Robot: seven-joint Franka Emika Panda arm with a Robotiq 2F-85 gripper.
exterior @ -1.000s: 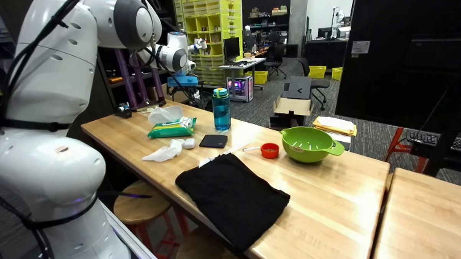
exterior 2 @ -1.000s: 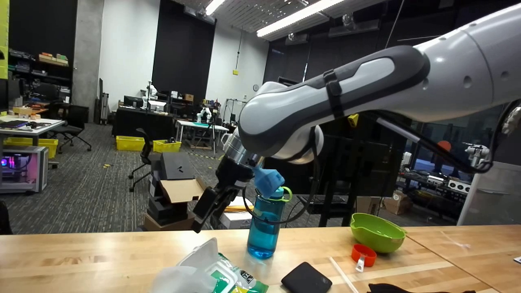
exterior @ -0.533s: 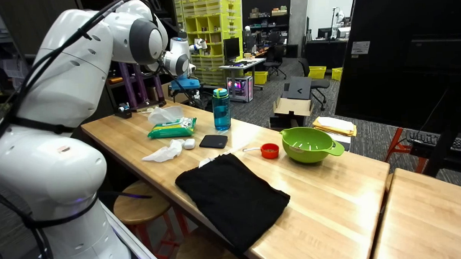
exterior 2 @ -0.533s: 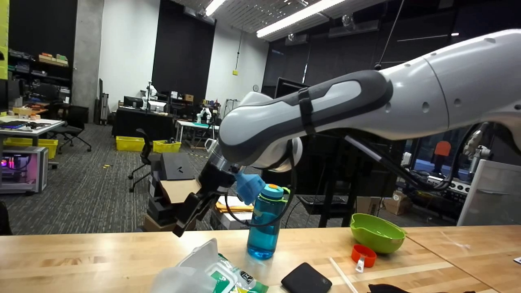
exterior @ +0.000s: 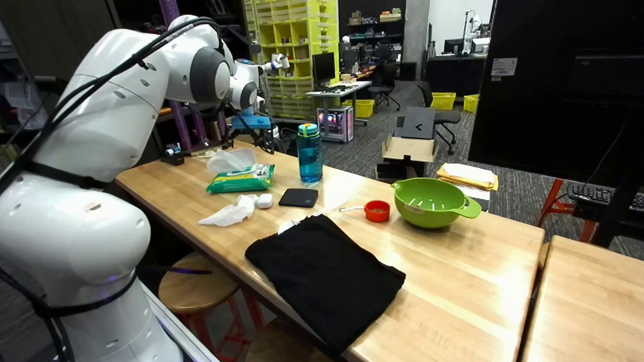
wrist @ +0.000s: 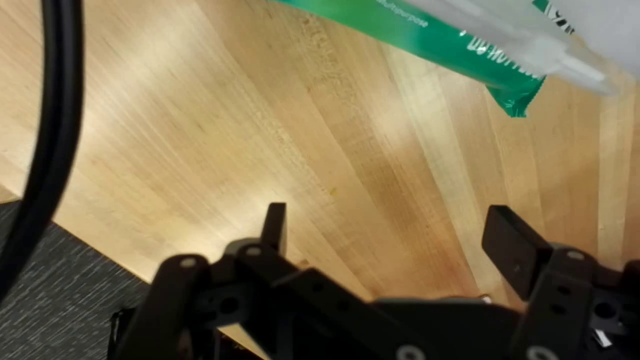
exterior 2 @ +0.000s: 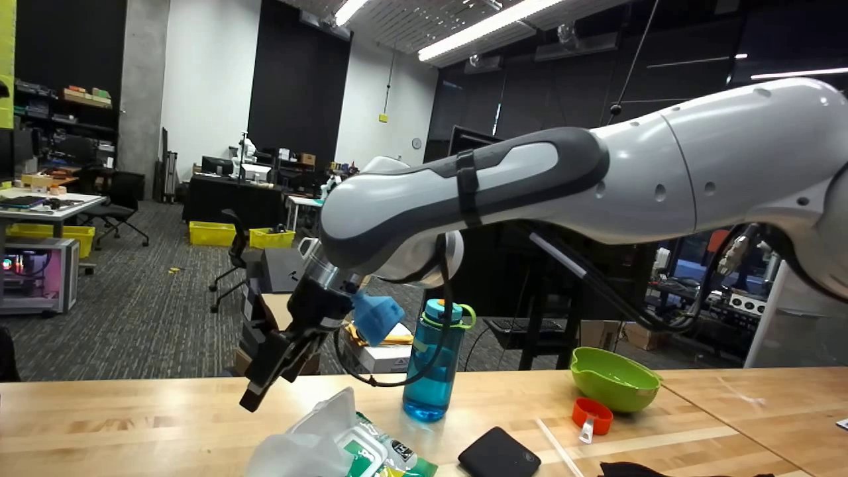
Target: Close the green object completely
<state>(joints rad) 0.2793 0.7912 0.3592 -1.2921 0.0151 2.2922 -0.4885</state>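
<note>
The green object is a low green wipes packet (exterior: pixel 240 183) lying on the wooden table. It also shows in an exterior view (exterior 2: pixel 363 458) and along the top of the wrist view (wrist: pixel 430 44). Its white lid (exterior 2: pixel 334 412) stands raised, and a pale translucent sheet or flap (exterior 2: pixel 298 456) is beside it. My gripper (wrist: pixel 387 212) is open and empty, with bare tabletop between its fingers. In an exterior view, the gripper (exterior 2: pixel 271 391) hangs above the table, up and left of the packet. It also shows behind the packet (exterior: pixel 252 143), apart from it.
A teal bottle (exterior 2: pixel 432 371) stands upright close to the packet. Nearby are a black flat case (exterior: pixel 298 198), a crumpled white tissue (exterior: pixel 229 212), a small white case (exterior: pixel 264 200), a red measuring cup (exterior: pixel 377 211), a lime-green bowl (exterior: pixel 429 203) and a black cloth (exterior: pixel 325 277).
The arm has lowered and reached farther out. In an exterior view, my gripper has moved left and down, away from the bottle, closer to the table. The packet and its lid have not moved.
</note>
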